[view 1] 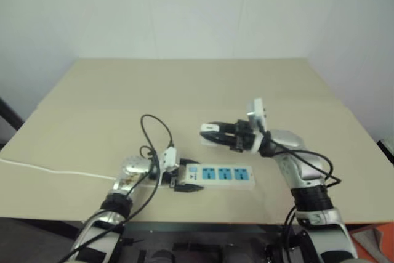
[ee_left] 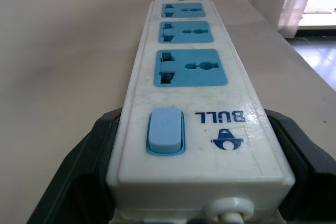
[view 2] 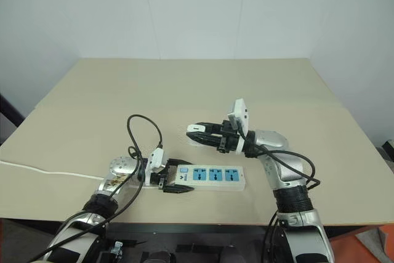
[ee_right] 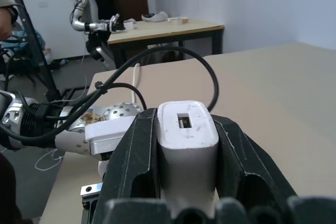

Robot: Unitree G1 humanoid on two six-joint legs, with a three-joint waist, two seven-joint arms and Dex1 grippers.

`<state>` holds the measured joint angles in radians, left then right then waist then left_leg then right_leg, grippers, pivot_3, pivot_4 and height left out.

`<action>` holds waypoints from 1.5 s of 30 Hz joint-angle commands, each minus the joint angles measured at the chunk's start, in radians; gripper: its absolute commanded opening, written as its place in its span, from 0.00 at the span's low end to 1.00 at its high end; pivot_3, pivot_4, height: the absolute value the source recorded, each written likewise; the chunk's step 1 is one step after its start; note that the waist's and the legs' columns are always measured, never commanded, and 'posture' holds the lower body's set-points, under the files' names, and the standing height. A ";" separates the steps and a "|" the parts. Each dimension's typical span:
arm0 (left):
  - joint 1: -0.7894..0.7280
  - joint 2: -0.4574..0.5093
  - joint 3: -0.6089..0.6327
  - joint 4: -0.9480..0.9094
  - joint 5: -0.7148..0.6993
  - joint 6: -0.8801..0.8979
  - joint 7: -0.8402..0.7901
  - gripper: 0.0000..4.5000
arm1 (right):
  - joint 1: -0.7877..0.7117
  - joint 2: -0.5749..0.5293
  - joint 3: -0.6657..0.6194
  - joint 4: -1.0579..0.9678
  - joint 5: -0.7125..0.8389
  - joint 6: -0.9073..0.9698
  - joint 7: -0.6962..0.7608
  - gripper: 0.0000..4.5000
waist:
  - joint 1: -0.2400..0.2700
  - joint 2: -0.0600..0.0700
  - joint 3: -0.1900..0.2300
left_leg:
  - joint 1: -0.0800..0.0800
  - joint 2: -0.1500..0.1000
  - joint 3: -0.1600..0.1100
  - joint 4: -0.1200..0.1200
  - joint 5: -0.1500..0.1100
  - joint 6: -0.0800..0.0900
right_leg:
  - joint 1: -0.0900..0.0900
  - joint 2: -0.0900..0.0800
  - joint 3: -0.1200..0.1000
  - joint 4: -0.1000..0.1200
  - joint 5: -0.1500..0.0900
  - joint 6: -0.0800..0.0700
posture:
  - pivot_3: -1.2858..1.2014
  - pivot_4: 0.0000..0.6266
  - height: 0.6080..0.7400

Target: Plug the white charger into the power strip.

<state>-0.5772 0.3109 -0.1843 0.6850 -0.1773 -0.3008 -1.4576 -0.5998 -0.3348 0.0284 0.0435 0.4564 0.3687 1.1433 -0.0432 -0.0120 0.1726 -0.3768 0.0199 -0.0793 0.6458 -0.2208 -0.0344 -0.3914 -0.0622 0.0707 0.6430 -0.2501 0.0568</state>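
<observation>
The power strip [view 2: 207, 176] lies flat near the front edge of the desk [view 2: 197, 84], about midway along it, with its long side running along that edge. Its three blue sockets [ee_left: 190, 67] face up. The left hand [view 2: 174, 184] grips the strip at its switch end, one black finger against each long side, as the left wrist view shows with the blue switch [ee_left: 165, 130] between them. That grip looks meant to keep the strip from sliding or tipping when a plug is pushed in. The strip's thin white cord [view 2: 43, 171] runs off from that end toward the left edge of the desk.

The white charger [ee_right: 187, 139] is clamped in the right hand [view 2: 196, 132], its body squeezed between the two black fingers with the small port end showing in the right wrist view. This hand hangs above the desk, just behind the strip and over its switch end, fingers pointing roughly level toward the robot's left. The charger is clear of the strip and no socket is filled.

Held level like this, the charger can likely go in without a turn of the wrist; the prongs probably face down already. The prongs themselves cannot be made out. The task seems to be at the lining-up step, with the push itself not yet done
</observation>
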 commanded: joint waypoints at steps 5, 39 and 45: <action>0.014 -0.011 -0.022 0.023 0.023 -0.003 0.013 0.74 | 0.084 -0.013 0.055 -0.074 0.003 -0.066 0.054 0.26 | 0.002 0.000 0.000 | -0.001 0.000 0.000 0.000 0.000 0.000 | 0.000 0.000 0.000 -0.001 0.000 0.000 | 0.52 0.24 1.00; 0.057 -0.008 -0.025 -0.030 0.021 0.010 0.054 0.74 | 0.104 -0.033 0.104 0.167 -0.088 -0.273 0.102 0.26 | 0.003 0.000 0.000 | 0.000 0.000 0.000 0.000 0.000 0.000 | 0.000 0.000 0.000 -0.001 0.000 0.001 | 0.52 0.24 1.00; 0.053 -0.009 -0.026 -0.030 0.021 0.010 0.054 0.74 | 0.101 -0.032 0.109 0.194 -0.099 -0.295 0.100 0.26 | 0.004 0.000 0.000 | 0.000 0.000 0.000 0.000 0.000 0.000 | 0.000 0.000 0.000 -0.001 0.000 0.001 | 0.52 0.24 1.00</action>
<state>-0.5428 0.3066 -0.1855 0.6429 -0.1748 -0.3013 -1.4039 -0.4888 -0.3601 0.1468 0.2382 0.3658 0.0962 1.2420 -0.0391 -0.0122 0.1726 -0.3772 0.0198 -0.0794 0.6458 -0.2208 -0.0345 -0.3911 -0.0623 0.0706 0.6416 -0.2503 0.0574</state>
